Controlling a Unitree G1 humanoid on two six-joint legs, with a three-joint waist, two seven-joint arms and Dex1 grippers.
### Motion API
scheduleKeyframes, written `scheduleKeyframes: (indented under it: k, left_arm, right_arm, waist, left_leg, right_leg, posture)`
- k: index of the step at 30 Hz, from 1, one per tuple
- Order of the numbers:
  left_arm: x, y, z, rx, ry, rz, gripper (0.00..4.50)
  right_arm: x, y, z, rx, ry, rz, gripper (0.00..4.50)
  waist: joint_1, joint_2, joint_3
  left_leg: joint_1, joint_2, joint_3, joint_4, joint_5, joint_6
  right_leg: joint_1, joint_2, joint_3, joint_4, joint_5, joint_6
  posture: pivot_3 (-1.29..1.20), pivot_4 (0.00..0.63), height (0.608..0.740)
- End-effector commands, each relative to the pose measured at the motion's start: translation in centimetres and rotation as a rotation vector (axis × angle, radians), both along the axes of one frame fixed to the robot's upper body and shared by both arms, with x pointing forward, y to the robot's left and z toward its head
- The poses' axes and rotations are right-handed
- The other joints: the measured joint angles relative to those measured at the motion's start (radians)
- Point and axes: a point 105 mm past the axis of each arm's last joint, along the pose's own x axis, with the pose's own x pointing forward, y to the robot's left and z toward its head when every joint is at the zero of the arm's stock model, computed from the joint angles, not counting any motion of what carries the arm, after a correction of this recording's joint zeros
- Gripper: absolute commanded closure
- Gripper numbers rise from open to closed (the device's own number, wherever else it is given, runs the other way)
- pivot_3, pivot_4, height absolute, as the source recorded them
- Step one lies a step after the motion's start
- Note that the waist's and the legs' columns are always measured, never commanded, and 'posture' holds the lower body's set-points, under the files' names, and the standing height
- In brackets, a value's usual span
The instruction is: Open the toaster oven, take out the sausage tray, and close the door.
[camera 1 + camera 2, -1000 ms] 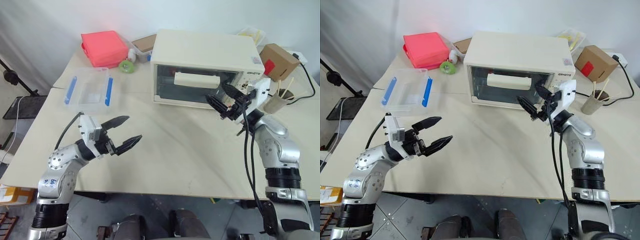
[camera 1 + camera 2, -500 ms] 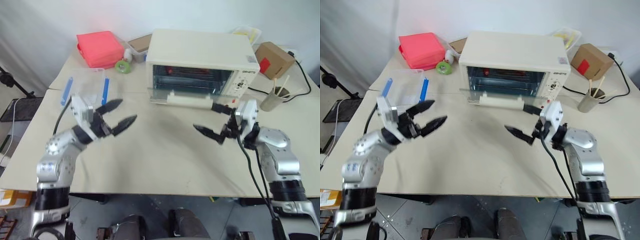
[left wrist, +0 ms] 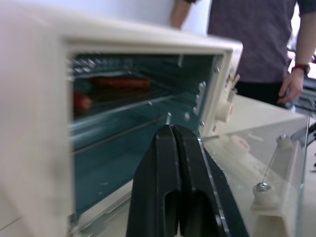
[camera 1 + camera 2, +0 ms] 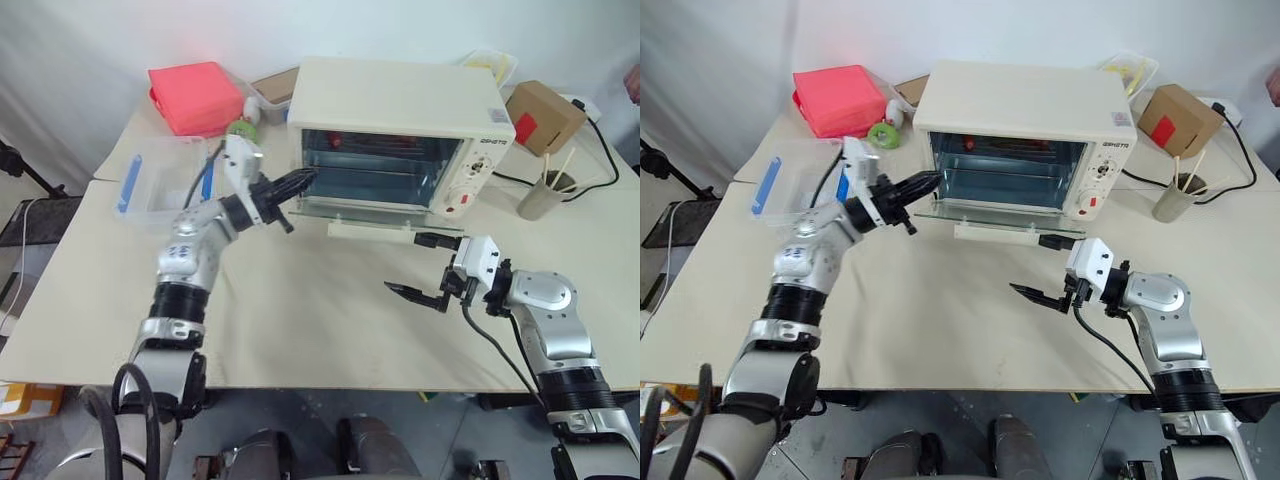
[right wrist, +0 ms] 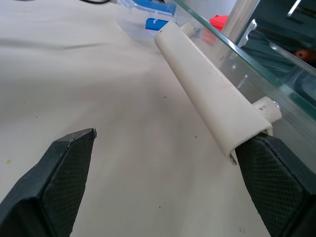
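gaping door (image 4: 370,212) not yet flat, left gripper (image 4: 303,179) at mouth edge

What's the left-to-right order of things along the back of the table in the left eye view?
Red box → green tape roll → toaster oven → cardboard box

The left arm reaches forward and inward, its black two-fingered left tool (image 4: 297,183) pointing slightly upward with both fingers pressed together. The right arm is bent low, its black right tool (image 4: 422,268) level, pointing inward, fingers spread wide and empty.
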Motion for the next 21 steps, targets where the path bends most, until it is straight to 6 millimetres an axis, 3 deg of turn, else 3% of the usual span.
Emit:
scheduleKeyframes:
  k: [1, 7, 12, 15, 18, 21]
  left_arm:
    - [0.4, -0.2, -0.1, 0.051, -0.035, 0.005, 4.47]
    - [-0.4, -0.6, -1.8, 0.121, -0.015, -0.064, 4.47]
    - [-1.5, -1.1, -3.2, 0.166, 0.006, -0.145, 4.47]
    - [-2.3, -1.6, -5.0, 0.255, 0.009, -0.197, 4.47]
    - [-2.5, -1.3, -6.3, 0.293, 0.013, -0.175, 4.47]
    - [-2.9, -0.5, -7.8, 0.334, 0.015, -0.151, 4.47]
  right_arm:
    - [-0.8, -0.6, 1.1, 0.033, -0.074, -0.041, 0.00]
    - [-2.5, -2.1, 0.3, 0.045, -0.082, -0.144, 0.00]
    - [-5.7, -6.6, -1.7, 0.062, -0.028, -0.392, 0.00]
    - [-7.0, -10.4, -1.7, 0.029, -0.044, -0.592, 0.00]
    - [-5.7, -12.4, 0.7, 0.013, -0.160, -0.759, 0.00]
    - [-3.4, -11.4, 3.0, 0.013, -0.195, -0.778, 0.00]
  waist:
    - [-0.001, 0.000, 0.000]
    - [0.008, 0.000, 0.000]
    - [0.026, 0.000, 0.000]
    - [0.029, 0.000, 0.000]
    - [0.018, -0.001, 0.000]
    - [-0.001, 0.000, 0.000]
  left_leg:
    - [0.000, 0.000, 0.000, 0.000, 0.000, 0.000]
    - [-0.001, 0.000, 0.000, 0.001, 0.000, 0.000]
    - [0.000, 0.000, 0.000, 0.002, 0.000, 0.000]
    - [0.000, -0.001, 0.000, 0.002, 0.000, 0.000]
    - [0.000, -0.001, 0.001, 0.003, 0.000, 0.000]
    - [0.002, -0.001, 0.002, 0.003, 0.000, -0.001]
  right_leg:
    - [0.000, 0.000, 0.000, 0.000, 0.000, 0.000]
    - [0.000, -0.001, 0.000, 0.001, 0.000, 0.000]
    - [0.000, 0.000, 0.001, 0.003, 0.000, 0.000]
    - [0.000, -0.001, 0.001, 0.002, 0.000, 0.000]
    - [0.001, -0.001, 0.003, 0.003, 0.000, 0.000]
    - [0.001, -0.001, 0.004, 0.006, 0.000, 0.000]
  posture:
    - [0.00, 0.150, 0.740]
    - [0.00, 0.150, 0.740]
    - [0.00, 0.150, 0.740]
    - [0.00, 0.150, 0.740]
    - [0.00, 0.150, 0.740]
    - [0.00, 0.150, 0.740]
